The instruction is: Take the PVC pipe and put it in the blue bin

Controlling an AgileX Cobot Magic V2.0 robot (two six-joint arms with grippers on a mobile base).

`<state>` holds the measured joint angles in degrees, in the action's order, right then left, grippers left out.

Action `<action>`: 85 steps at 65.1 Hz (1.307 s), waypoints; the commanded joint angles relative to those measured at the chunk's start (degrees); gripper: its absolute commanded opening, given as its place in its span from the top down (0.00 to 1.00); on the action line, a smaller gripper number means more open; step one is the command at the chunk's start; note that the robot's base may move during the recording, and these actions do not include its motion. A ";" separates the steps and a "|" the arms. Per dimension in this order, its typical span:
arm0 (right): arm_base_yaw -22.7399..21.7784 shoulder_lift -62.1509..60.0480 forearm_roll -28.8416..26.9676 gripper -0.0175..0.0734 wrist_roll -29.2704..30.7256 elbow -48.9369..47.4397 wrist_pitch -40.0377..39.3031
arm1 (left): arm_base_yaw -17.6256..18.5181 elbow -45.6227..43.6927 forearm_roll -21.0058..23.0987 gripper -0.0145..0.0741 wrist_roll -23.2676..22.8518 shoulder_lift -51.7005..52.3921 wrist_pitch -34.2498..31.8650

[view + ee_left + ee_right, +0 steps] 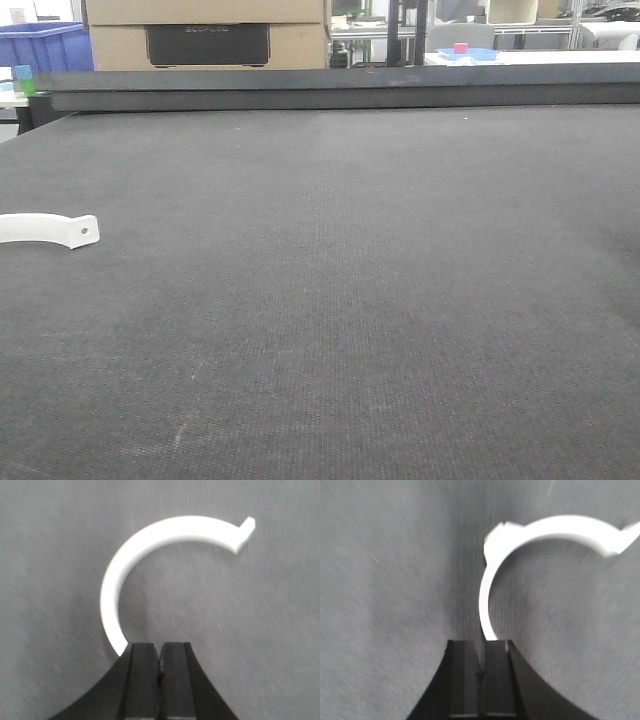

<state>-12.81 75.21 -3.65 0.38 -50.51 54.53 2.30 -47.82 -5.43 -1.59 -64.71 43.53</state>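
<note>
Mat [380, 300], dark grey & woven, across nearly whole front view. PVC pipe [45, 228] at far left edge, mid-height, partly cut by frame. Lies on mat, flat tab w/ round hole pointing right. Blue bin [45, 45] in upper left corner, beyond mat's far edge, well apart from pipe. Cardboard box [290, 45] w/ dark panel at top centre, just right of bin.

Left wrist view: left gripper [160, 647] at bottom centre, black fingers pressed together, only a thin seam btwn them, nothing seen pinched. PVC pipe [150, 536] above as white C-shaped arc, open to lower right. Starts at outer top corner of frame-left finger, sweeps up & over to short tab in upper right. Touching fingertip or just beyond: can't tell. Mat behind, blurred.

Right wrist view: right gripper [481, 647] at bottom centre, fingers likewise closed to a thin seam. White arc of PVC pipe [560, 526] rises from right at fingertips, near seam, bends up, then over toward upper right edge. Pic blurred, so held or merely lying beyond tips: can't tell. Same piece as in other views or another: can't tell.
</note>
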 commanded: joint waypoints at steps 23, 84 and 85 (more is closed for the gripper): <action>-0.13 12.30 0.43 0.67 0.20 -7.39 4.95 | 0.15 -0.49 7.82 0.96 -0.12 0.06 4.59; -0.13 19.54 -0.56 0.99 0.20 -8.14 1.51 | -1.35 -1.60 5.43 0.96 -12.55 -0.99 10.01; -0.13 19.54 -0.56 0.99 0.20 -8.28 1.98 | -1.73 -1.91 5.43 0.96 -12.55 -1.26 10.58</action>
<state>-12.81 94.56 -4.87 0.38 -58.18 55.52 1.85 -48.37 0.64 -12.90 -65.11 52.18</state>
